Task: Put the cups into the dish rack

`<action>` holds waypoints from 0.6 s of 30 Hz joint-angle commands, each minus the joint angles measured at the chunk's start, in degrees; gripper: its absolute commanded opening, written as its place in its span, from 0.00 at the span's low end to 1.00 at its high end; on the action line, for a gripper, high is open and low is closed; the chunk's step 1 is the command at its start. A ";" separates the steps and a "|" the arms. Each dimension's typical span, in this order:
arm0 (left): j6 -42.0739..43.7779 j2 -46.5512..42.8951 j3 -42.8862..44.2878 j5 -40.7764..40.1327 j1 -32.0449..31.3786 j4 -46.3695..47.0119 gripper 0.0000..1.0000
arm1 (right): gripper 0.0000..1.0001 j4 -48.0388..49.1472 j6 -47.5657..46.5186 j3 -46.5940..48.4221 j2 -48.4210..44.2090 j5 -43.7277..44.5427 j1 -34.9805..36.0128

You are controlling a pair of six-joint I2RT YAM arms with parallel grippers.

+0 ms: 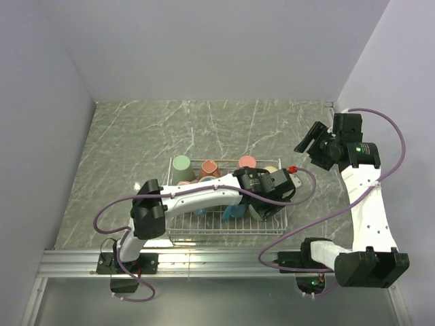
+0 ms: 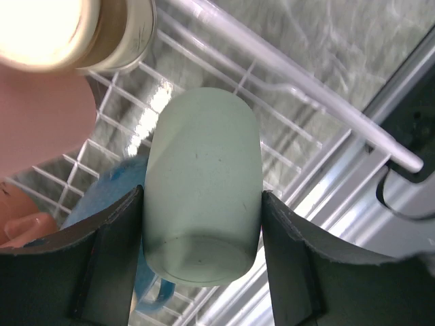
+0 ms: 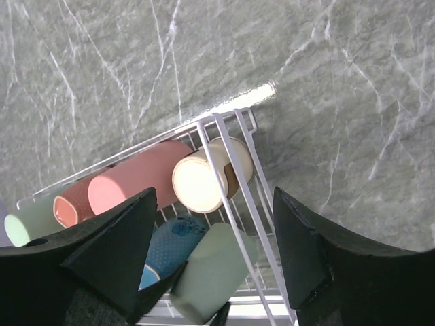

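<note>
The white wire dish rack (image 1: 170, 204) sits mid-table. My left gripper (image 2: 202, 197) is inside it at the right end, shut on a sage green cup (image 2: 204, 163) that lies tilted, with both fingers pressed to its sides. The same sage green cup (image 3: 214, 272) is held up near the rack's right end. Beside it lie a blue cup with a flower mark (image 3: 173, 244), a pink cup (image 3: 139, 176), a short cream cup with a brown patch (image 3: 207, 180), a salmon cup (image 3: 71, 207) and another green cup (image 3: 27, 221). My right gripper (image 3: 215, 197) hangs open and empty above that end.
The rack's rim wires (image 3: 231, 176) run between my right gripper and the cups. Grey marble table (image 1: 136, 136) surrounds the rack, with walls on three sides. The right arm (image 1: 367, 197) stands right of the rack. A metal rail (image 1: 204, 261) runs along the near edge.
</note>
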 commanded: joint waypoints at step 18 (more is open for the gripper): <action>1.39 5.63 6.22 -6.32 -3.76 -4.98 0.11 | 0.76 1.25 -1.65 -3.07 -4.12 1.79 -0.36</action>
